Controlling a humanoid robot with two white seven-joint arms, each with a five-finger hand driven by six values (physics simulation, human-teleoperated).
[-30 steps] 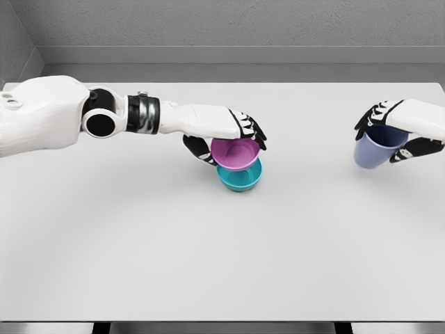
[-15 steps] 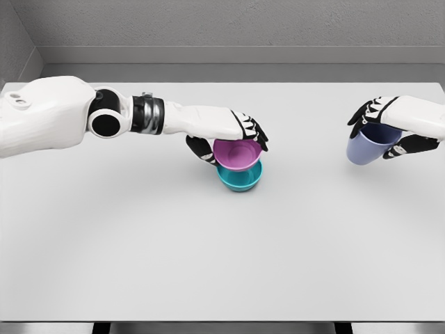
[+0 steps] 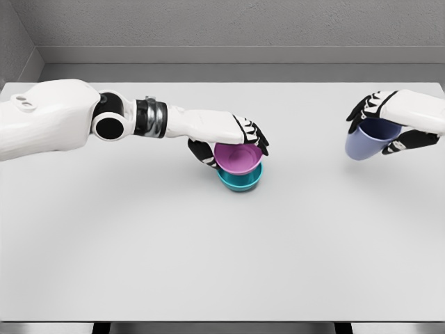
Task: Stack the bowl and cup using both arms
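Head view: the left hand (image 3: 233,136) grips the pink bowl (image 3: 238,156) by its rim, just above the teal bowl (image 3: 240,179) mid-table. The right hand (image 3: 389,118) clasps the lavender cup (image 3: 366,141) aloft at the right. All look rigid, light, smooth (likely slippery) — rim holds suit. Bowl and cup appear empty.

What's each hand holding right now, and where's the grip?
Left hand grips the pink bowl by its rim, over the teal bowl. Right hand grips the lavender cup around its rim.
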